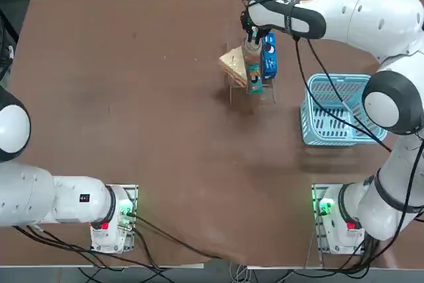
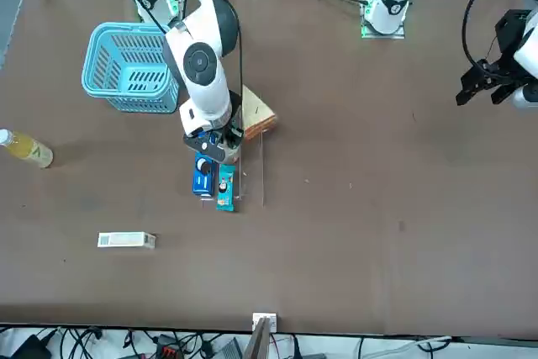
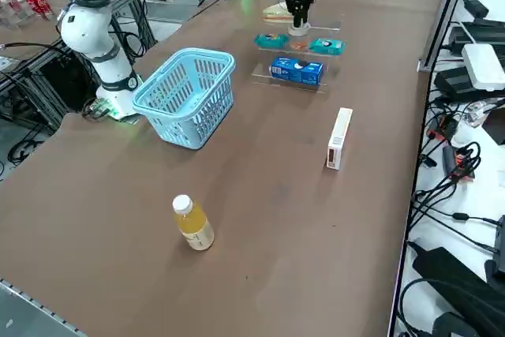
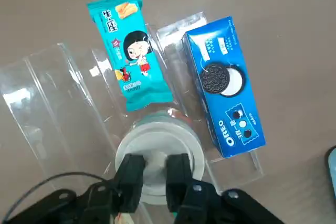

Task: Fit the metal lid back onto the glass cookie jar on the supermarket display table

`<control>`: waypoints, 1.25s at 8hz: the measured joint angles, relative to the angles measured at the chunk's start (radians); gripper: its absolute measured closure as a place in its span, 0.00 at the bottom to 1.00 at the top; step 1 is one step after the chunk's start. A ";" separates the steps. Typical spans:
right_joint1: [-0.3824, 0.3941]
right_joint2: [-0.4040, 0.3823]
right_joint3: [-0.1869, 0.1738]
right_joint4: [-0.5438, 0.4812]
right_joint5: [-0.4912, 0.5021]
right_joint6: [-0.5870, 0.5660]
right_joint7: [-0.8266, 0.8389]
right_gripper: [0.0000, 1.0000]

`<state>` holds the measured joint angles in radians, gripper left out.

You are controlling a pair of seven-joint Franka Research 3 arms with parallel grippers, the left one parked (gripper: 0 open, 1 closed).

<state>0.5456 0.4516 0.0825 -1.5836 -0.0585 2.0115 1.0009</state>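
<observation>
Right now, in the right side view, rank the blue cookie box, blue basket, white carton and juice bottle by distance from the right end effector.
The right end effector hangs at the clear display stand.
1. Blue cookie box: just in front, on the stand.
2. Blue basket: toward the arm's base.
3. White carton: lying near the table's cable-side edge.
4. Juice bottle: standing farthest, nearest the camera.

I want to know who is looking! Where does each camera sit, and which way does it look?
Top: overhead, looking down; both arms' bases show.
Front: across the table, facing the robot; right gripper over the glass cookie jar.
Right side: raised, looking diagonally over the blue basket.
Right wrist: on the arm, looking at its fingers, shut on the metal lid.
Shared: Oreo box and teal packet.
</observation>
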 joint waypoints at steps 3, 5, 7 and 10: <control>0.000 0.000 0.000 -0.007 0.000 0.000 0.000 0.74; 0.002 0.001 0.000 -0.010 -0.001 0.003 0.000 0.74; 0.002 0.000 0.000 -0.011 -0.001 0.003 0.000 0.74; 0.002 0.001 0.000 -0.013 -0.001 0.003 0.000 0.74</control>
<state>0.5476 0.4526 0.0830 -1.5962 -0.0598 2.0146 1.0012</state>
